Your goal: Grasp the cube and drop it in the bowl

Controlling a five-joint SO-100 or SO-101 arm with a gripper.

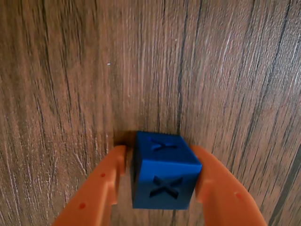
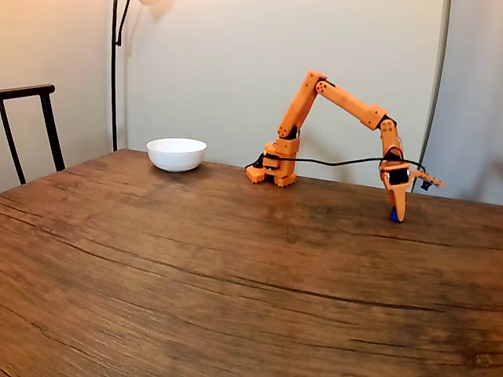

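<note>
The cube [image 1: 164, 172] is bright blue with an X cut into one face and a Y into another. In the wrist view it sits on the wooden table between the orange fingers of my gripper [image 1: 159, 151]. The right finger [image 1: 211, 176] touches the cube's side. A narrow dark gap separates the left finger [image 1: 110, 172] from it. In the fixed view the gripper [image 2: 398, 212] slants down at the table's far right, with the cube [image 2: 394, 214] at its tip on the tabletop. The white bowl [image 2: 177, 154] stands far to the left near the back edge.
The arm's orange base [image 2: 275, 169] sits at the back of the table [image 2: 196, 267], with a black cable running to the gripper. A dark chair [image 2: 31, 126] stands at the left edge. A wall runs close behind the table.
</note>
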